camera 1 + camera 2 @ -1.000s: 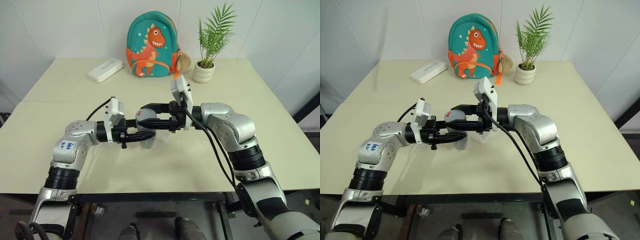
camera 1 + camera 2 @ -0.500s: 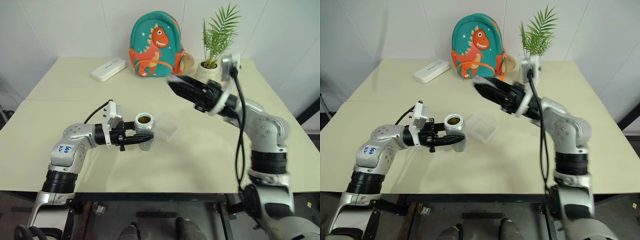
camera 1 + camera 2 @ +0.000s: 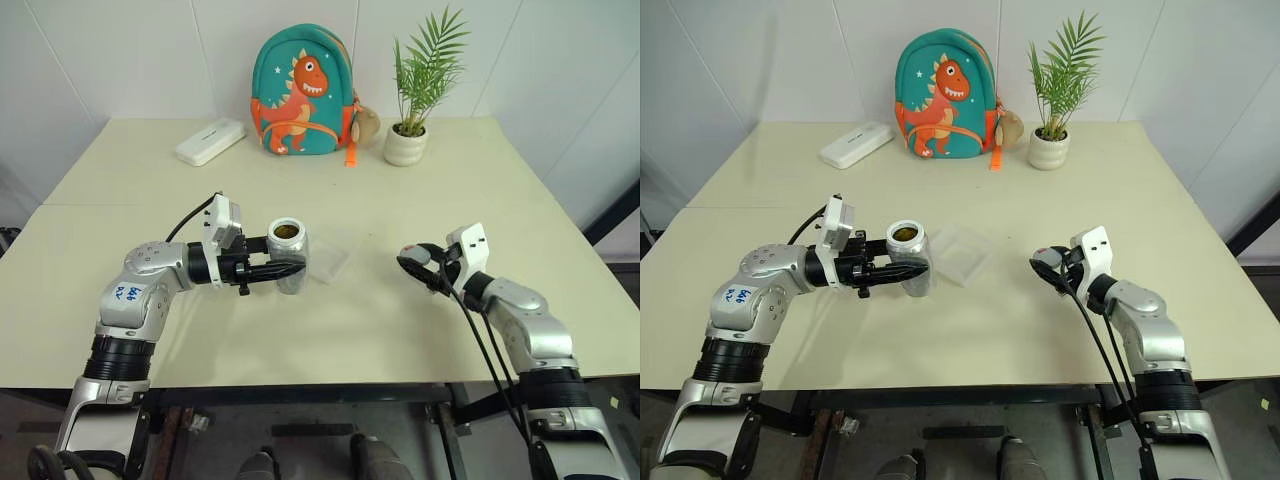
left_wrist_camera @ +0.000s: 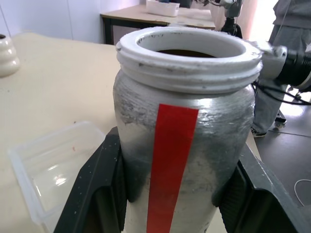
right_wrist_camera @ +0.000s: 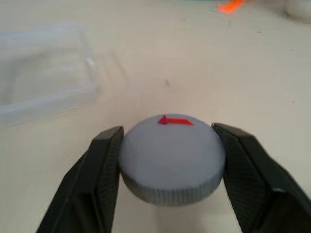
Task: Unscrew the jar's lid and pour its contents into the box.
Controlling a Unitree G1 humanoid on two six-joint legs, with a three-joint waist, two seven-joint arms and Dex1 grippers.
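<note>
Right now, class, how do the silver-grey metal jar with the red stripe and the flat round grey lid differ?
The silver-grey jar is tall and open-mouthed; the flat grey lid is low and solid. The left gripper holds the jar beside the clear plastic box; the right gripper holds the lid apart. Both are grey with red marks.

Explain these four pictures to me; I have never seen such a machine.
This is a two-armed humanoid robot at a cream table. Two pictures come from its head, looking down over its arms; the other two come from cameras on each wrist. The left gripper holds an open silver-grey jar with a red stripe, something brown inside. The right gripper holds the jar's grey lid. A clear plastic box lies beside the jar. At the back stand a dinosaur backpack, a potted plant and a white case.
</note>
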